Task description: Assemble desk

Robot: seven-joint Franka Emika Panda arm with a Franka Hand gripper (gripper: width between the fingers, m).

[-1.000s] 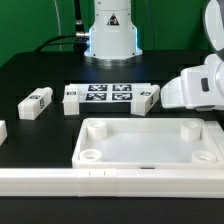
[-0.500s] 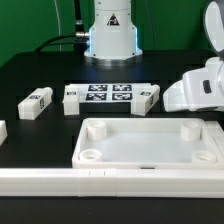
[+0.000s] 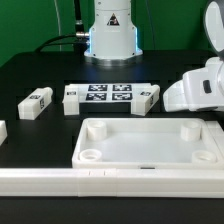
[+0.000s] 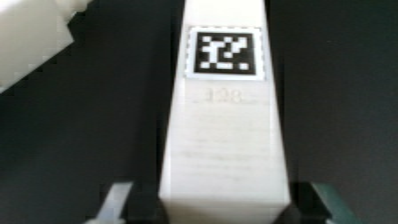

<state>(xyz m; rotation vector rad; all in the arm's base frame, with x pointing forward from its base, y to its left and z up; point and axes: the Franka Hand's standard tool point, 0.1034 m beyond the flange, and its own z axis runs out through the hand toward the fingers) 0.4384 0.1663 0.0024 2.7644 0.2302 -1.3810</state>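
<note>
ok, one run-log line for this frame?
phase: leg pickup | gripper astride white leg, grip unconfirmed | tabletop sockets empty | other legs loose by marker board

Bright, even light from above washes the white desk tray [image 3: 150, 140] nearly flat, leaving soft shadows in its corner sockets, while the black tabletop [image 3: 40, 70] stays dark and matte; both pictures are coarse, and in the wrist view the leg [image 4: 222, 130] blurs near the gripper [image 4: 221, 205].
</note>
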